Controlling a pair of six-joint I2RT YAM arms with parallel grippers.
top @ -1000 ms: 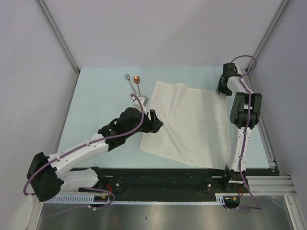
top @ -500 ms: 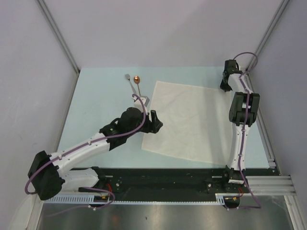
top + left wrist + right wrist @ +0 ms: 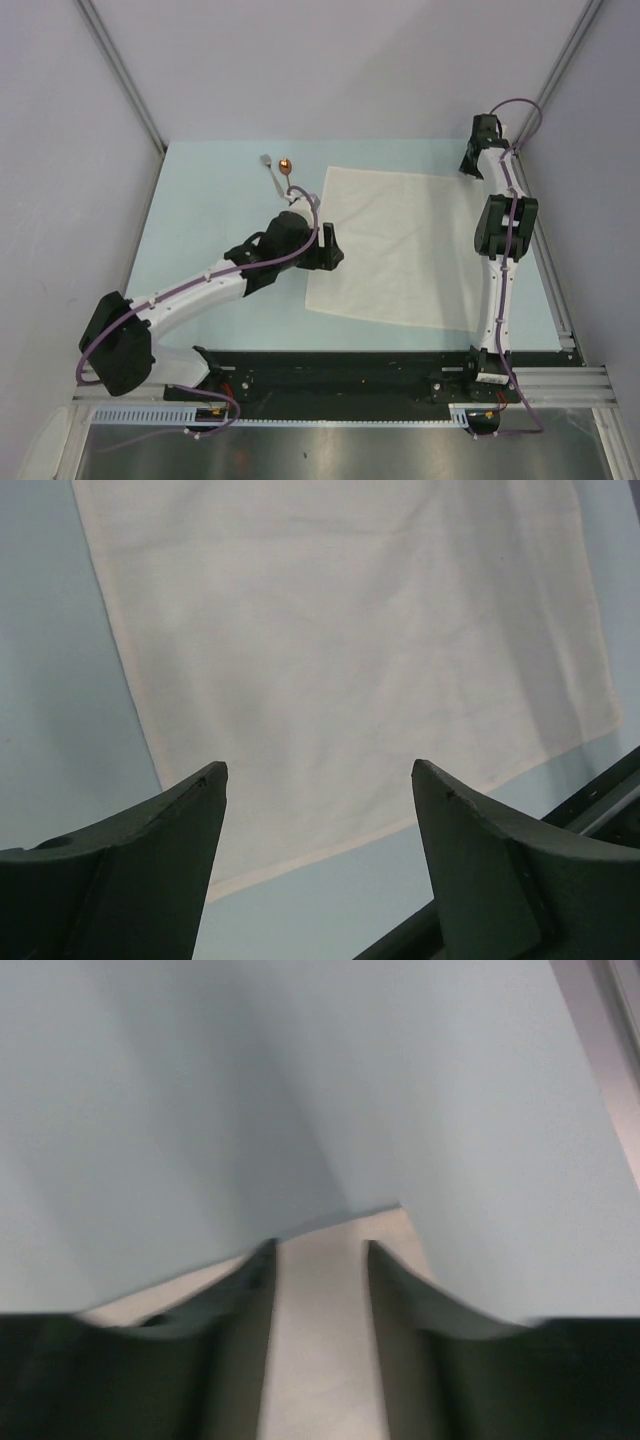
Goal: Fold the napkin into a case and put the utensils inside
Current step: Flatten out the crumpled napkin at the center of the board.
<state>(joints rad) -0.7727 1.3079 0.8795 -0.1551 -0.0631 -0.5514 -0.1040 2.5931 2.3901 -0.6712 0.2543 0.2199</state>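
The napkin [image 3: 400, 245] now lies smoothed flat mid-worktop. The right gripper [image 3: 468, 168], part-spread, has let go at its far right corner, and the left gripper [image 3: 330, 248] hovers spread wide at its left edge. Folding can start.

Your left arm [image 3: 200, 295] stretches low from its base, forward and to the right, with the wrist level. Your left gripper [image 3: 320, 770] has its jaws spread wide and nothing between them. Your right arm [image 3: 500, 290] runs almost straight forward, its forearm reaching far out. Your right gripper [image 3: 318, 1245] points down, fingers [image 3: 240, 1300] parted by a narrow gap. Wrist view blurred.
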